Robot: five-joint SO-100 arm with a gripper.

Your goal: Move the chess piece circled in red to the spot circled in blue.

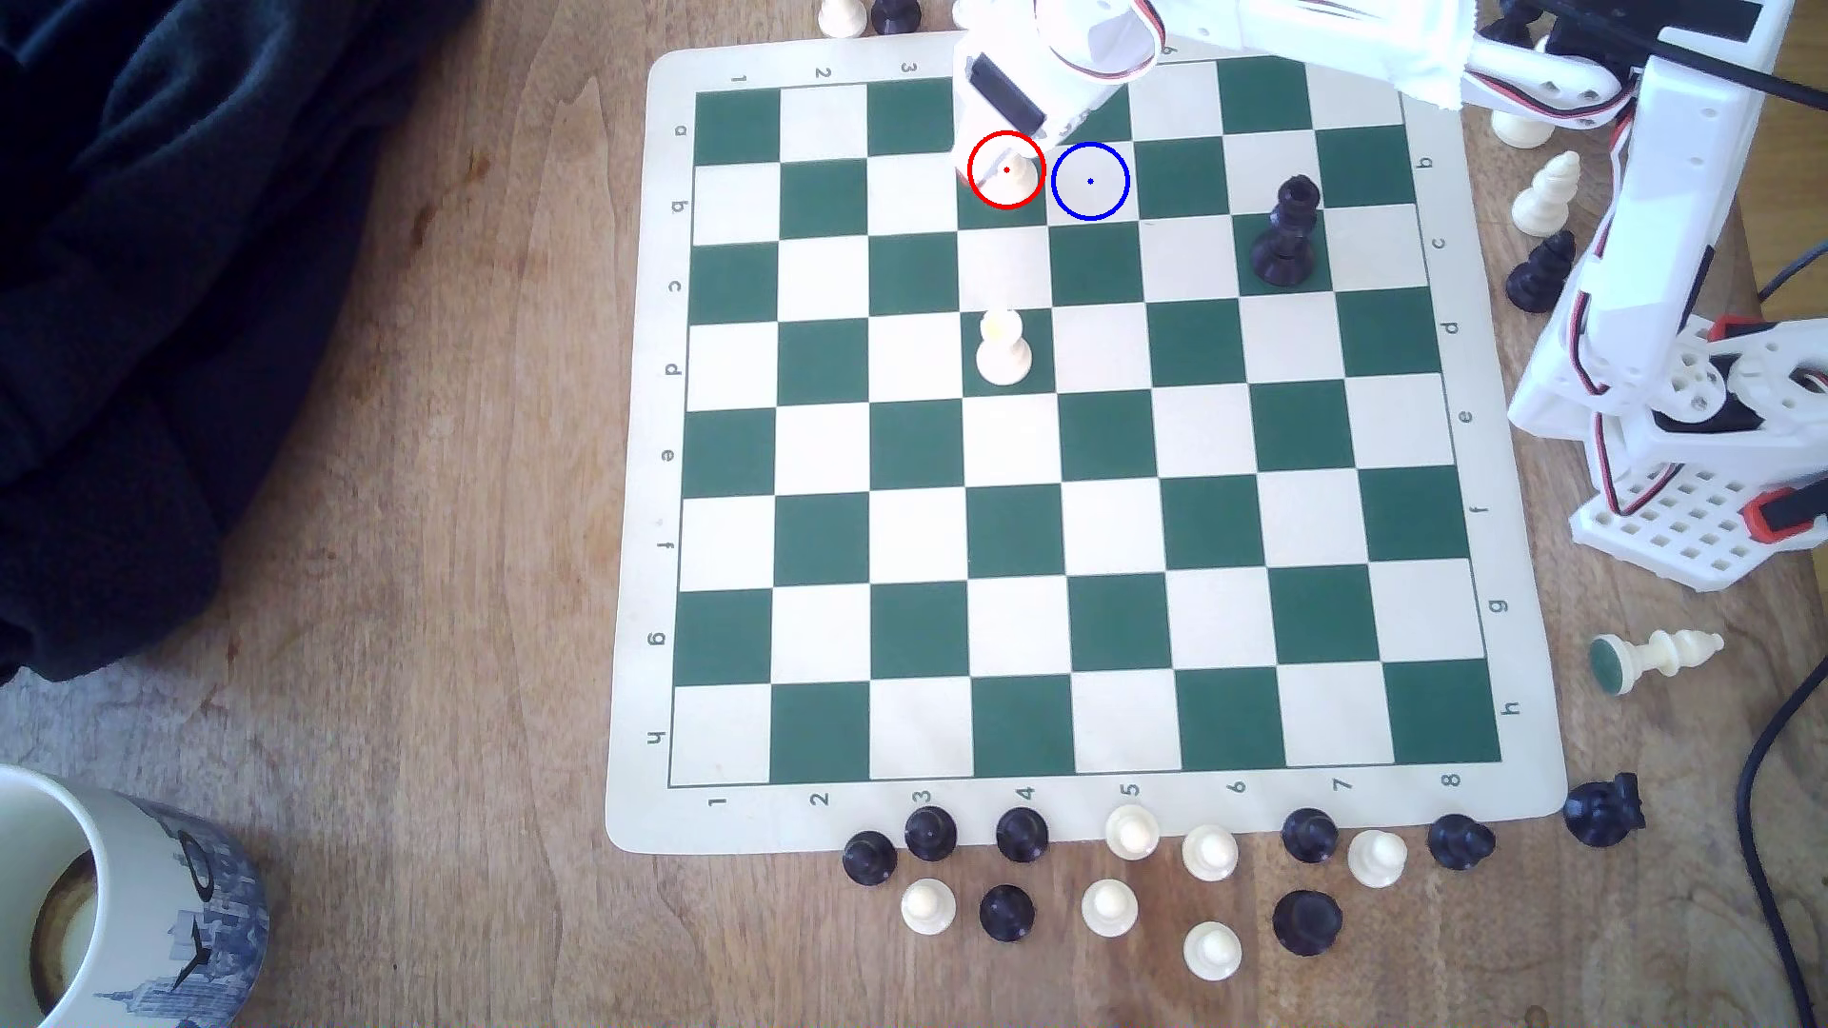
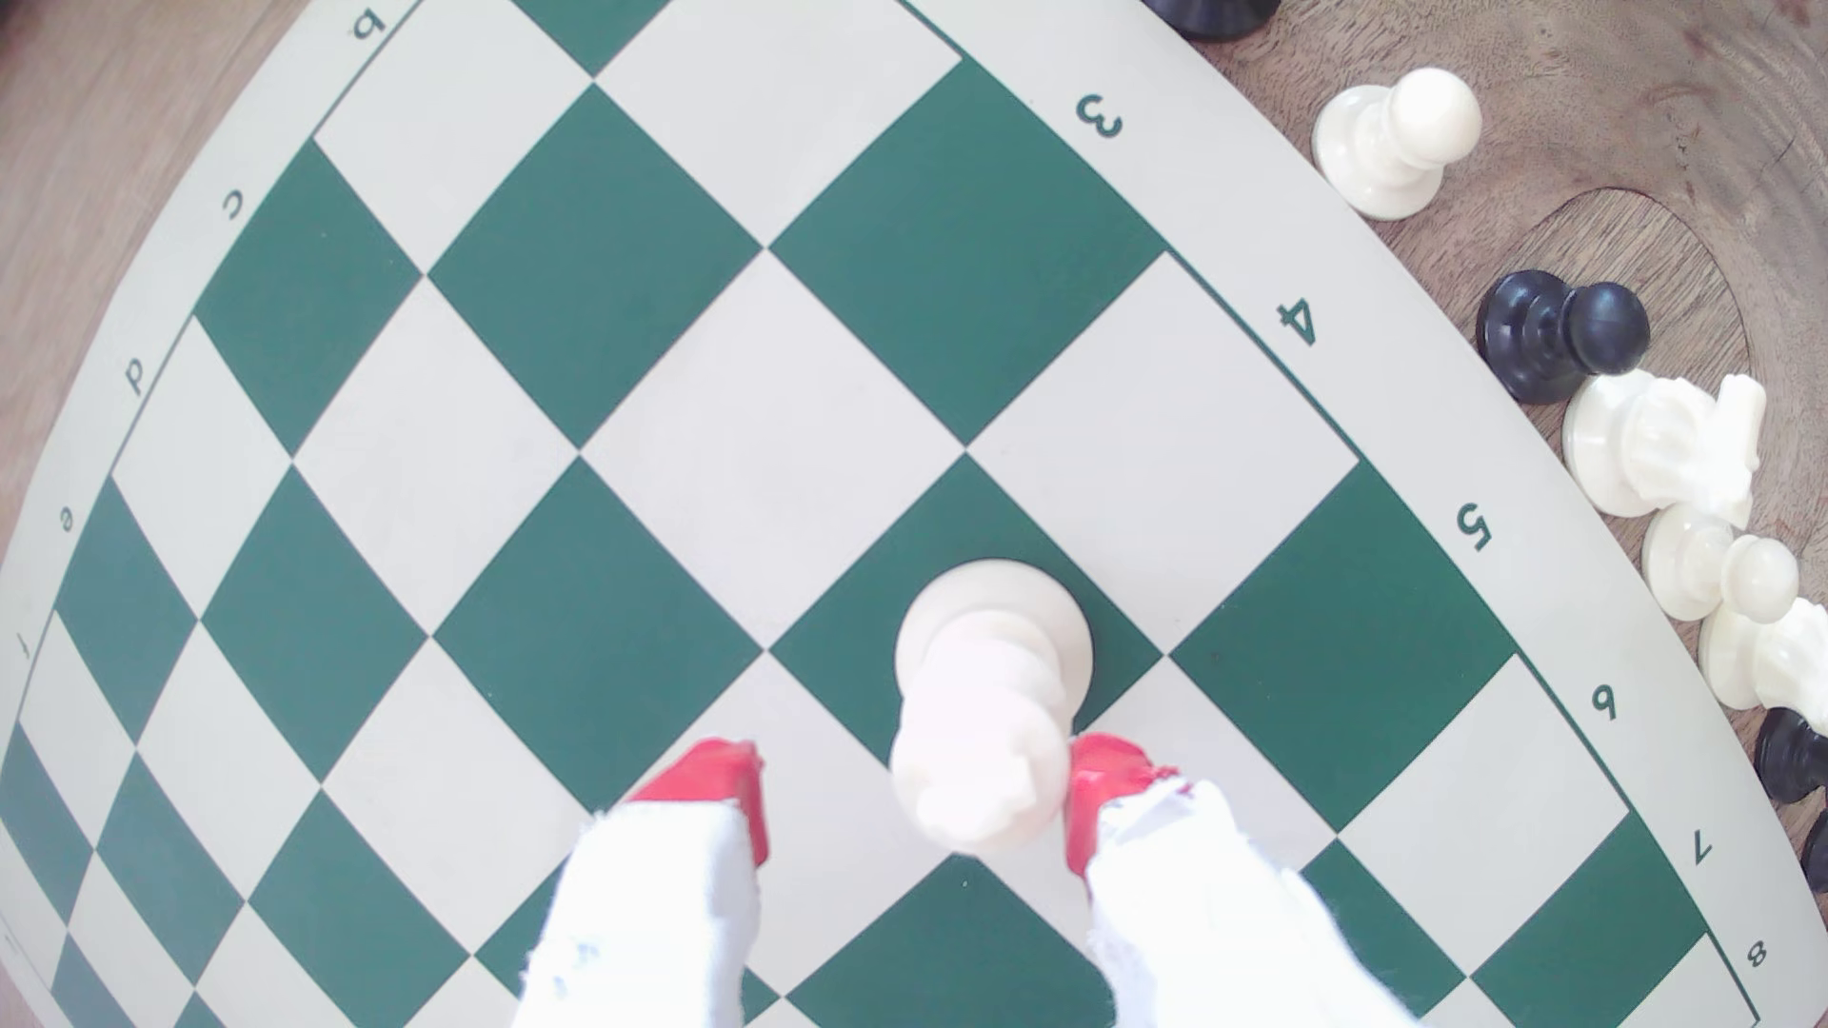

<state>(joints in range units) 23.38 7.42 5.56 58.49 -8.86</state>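
Note:
The chess piece circled in red (image 1: 1025, 180) is tall and cream-white and stands on a green square near the board's far edge, largely covered by my gripper (image 1: 1003, 148) from above. In the wrist view the chess piece (image 2: 989, 682) stands upright between my red-tipped fingers (image 2: 717, 791). One tip rests against its head, and the other tip is well apart from it. The gripper (image 2: 905, 796) is open. The spot circled in blue (image 1: 1090, 181) is the bare cream square just to the exterior view's right of the piece.
A white pawn (image 1: 1003, 348) stands two rows nearer on the chessboard (image 1: 648, 554). A tall black piece (image 1: 1286, 237) stands toward the exterior view's right. Loose pieces (image 1: 1108, 904) lie off the near edge, others by the arm's base (image 1: 1682, 494). A mug (image 1: 119, 909) and dark cloth (image 1: 148, 297) are at the left.

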